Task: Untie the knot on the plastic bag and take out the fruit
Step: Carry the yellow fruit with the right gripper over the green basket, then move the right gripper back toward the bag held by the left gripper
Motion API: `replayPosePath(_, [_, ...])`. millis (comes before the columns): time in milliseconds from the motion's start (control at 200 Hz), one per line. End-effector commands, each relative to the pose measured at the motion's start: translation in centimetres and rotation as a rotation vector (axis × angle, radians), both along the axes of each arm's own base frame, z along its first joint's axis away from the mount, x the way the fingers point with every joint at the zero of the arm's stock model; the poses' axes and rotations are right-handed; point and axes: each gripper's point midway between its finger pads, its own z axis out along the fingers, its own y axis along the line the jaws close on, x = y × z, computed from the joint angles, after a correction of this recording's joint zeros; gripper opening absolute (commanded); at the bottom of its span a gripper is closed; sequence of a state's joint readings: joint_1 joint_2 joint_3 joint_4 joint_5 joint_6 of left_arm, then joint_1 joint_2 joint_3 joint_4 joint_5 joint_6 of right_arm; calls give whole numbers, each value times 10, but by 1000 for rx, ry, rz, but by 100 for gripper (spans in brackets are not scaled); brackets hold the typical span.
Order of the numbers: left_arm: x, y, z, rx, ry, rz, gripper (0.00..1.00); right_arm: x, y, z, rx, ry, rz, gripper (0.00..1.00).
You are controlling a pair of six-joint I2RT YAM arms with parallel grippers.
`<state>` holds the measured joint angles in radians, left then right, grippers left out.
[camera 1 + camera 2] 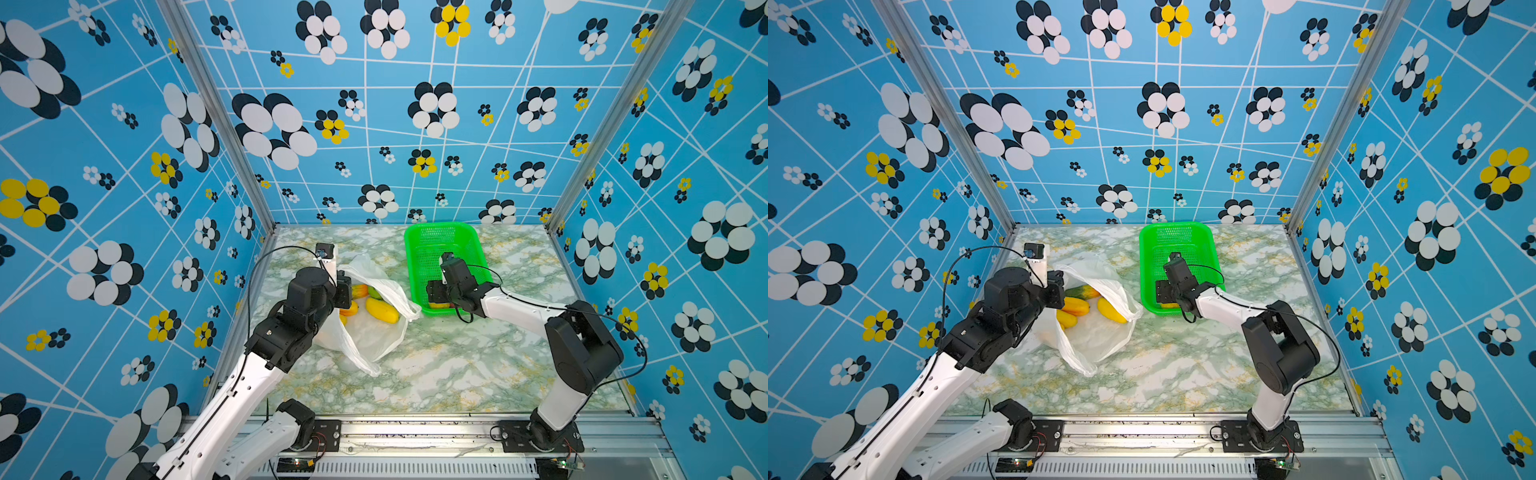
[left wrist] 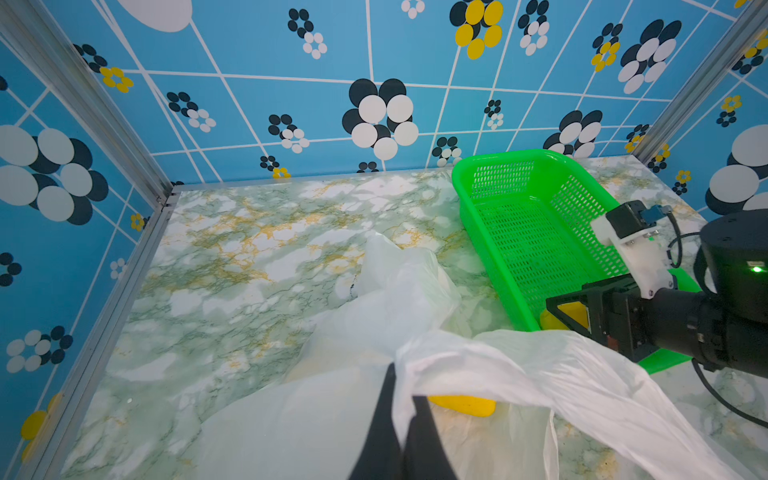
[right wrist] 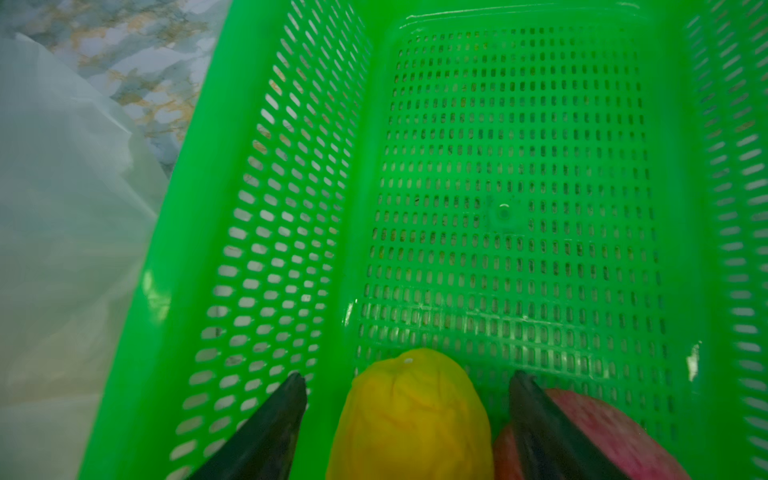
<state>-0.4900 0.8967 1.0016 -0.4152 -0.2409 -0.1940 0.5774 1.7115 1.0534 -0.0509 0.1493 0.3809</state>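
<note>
**Plastic bag (image 1: 374,340) open on worktop (image 1: 457,365); L end effector (image 2: 405,386) clamped on film, R end effector (image 3: 409,376) open in basket (image 1: 440,226).**

Plastic bag: thin, translucent white crinkled film, mouth gaping, just beside basket, on its left in both top views. Fruit (image 1: 382,311) inside: smooth yellow oblongs plus orange and green pcs. L end effector: jaws closed, pinching bag rim film. Basket: rigid green plastic, rectangular, slotted walls, perforated floor. R end effector: jaws apart, straddling ridged yellow fruit (image 3: 415,415) w/o contact; pinkish-red fruit (image 3: 602,417) beside it. Worktop: green-white marble pattern w/ gold veins.
</note>
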Motion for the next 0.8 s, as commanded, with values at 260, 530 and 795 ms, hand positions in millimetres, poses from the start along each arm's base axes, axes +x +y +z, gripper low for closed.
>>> replayPosePath(260, [2,7,-4,8,16,38,0,-48,-7,95,55,-321,82,82])
replayPosePath(530, [-1,8,-4,4,8,38,0,-125,46,146,199,-530,442,73])
replayPosePath(795, [-2,9,-4,1,6,37,0,-224,100,171,331,-655,873,72])
